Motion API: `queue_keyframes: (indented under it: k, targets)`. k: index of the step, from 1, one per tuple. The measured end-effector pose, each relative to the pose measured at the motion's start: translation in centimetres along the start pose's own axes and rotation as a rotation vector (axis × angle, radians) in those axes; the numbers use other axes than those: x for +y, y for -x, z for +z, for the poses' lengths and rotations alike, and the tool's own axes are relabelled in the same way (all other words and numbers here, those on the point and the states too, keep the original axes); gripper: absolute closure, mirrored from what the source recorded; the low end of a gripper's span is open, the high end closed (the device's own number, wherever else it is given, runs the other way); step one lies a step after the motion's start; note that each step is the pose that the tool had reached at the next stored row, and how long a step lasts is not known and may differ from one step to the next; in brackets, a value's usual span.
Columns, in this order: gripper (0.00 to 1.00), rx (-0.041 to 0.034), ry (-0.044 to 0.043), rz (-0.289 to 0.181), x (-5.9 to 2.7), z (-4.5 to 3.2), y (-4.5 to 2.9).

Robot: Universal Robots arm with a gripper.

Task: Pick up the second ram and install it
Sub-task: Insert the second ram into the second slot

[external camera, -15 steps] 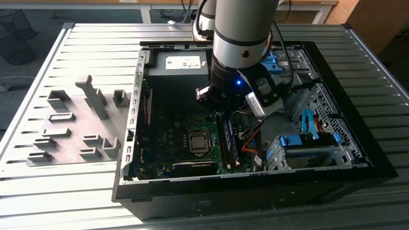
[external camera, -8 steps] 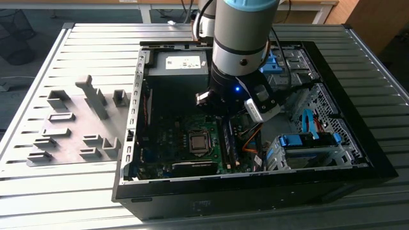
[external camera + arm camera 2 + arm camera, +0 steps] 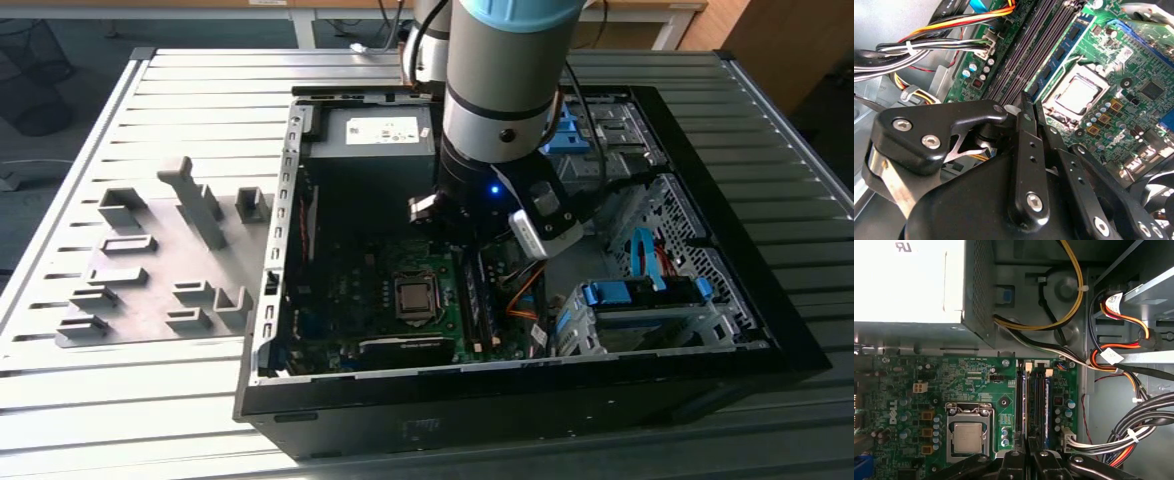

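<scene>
My gripper (image 3: 1031,102) hangs inside the open computer case (image 3: 747,330), over the memory slots (image 3: 1036,405) of the green motherboard (image 3: 954,375). Its two black fingers (image 3: 1014,460) are pressed together and I see nothing between them. A thin blue-green ram (image 3: 1064,50) with a row of dark chips stands upright in a slot beside the processor socket (image 3: 1079,95). One end of it runs up to my fingertips in both wrist views. I cannot tell whether this stick is the second ram. In the exterior view the gripper (image 3: 461,235) sits low under the arm's wrist, above the board.
A grey plate of plastic fixture blocks (image 3: 160,270) lies on the slatted table at the exterior view's left. The power supply (image 3: 909,280) sits in the case's far left corner. Bundled cables (image 3: 1124,435) run beside the slots. Blue drive carriers (image 3: 641,295) stand at the exterior view's right.
</scene>
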State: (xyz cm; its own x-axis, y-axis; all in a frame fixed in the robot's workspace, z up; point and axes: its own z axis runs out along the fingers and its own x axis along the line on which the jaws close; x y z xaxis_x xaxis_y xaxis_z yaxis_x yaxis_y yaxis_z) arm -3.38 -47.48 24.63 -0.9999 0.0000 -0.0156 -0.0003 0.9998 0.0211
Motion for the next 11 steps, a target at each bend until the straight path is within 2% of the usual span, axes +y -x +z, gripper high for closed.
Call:
queue_keyframes:
  k: [11]
  targets:
    - [0.86,-0.0001,0.0002,0.002,-0.26,0.15,0.0]
